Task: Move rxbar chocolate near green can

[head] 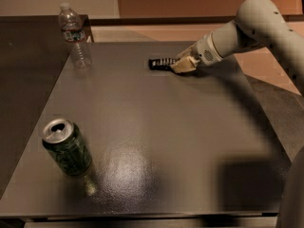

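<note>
Dark grey and faintly glossy, the counter [156, 127] fills most of the view, with a tan wall and pale floor behind its far edge. Toward that far edge, a little right of the middle, is the rxbar chocolate [160, 63], a small flat black bar with rows of white lettering. It lies roughly level and points to the picture's left. Whether it rests on the surface or sits just above it cannot be told.

The bar's right end disappears between the beige fingers of the pincer [183, 65], which is clamped on that end. The rest of the bar sticks out free. Behind the pincer, the pale grey arm [247, 27] rises to the upper right and bends down along the right edge of the view.

The green can [67, 148] stands well apart from the bar, near the front left corner. It stands upright, its silver top and pull-tab opening showing. A clear plastic water bottle [75, 37] stands upright at the far left corner.
</note>
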Available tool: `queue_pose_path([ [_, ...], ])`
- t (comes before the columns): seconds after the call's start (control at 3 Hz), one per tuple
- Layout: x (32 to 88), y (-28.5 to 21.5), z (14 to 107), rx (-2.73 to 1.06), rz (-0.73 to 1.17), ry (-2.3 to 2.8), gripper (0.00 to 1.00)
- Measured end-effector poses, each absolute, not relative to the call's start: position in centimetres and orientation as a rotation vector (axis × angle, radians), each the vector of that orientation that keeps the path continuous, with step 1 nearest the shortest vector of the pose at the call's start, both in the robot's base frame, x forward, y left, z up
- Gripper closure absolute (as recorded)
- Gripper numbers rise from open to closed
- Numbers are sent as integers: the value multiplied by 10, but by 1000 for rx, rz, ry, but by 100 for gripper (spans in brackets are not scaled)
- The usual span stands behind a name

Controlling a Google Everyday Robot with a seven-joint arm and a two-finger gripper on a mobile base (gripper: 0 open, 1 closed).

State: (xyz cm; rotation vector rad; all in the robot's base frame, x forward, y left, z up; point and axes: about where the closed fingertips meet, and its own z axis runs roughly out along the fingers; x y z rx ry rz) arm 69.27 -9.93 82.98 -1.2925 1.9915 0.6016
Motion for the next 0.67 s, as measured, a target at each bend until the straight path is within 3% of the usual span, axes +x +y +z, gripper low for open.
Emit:
queue_pose_path([
  [0.67,593,-60,898,-1431,750,1859,100],
])
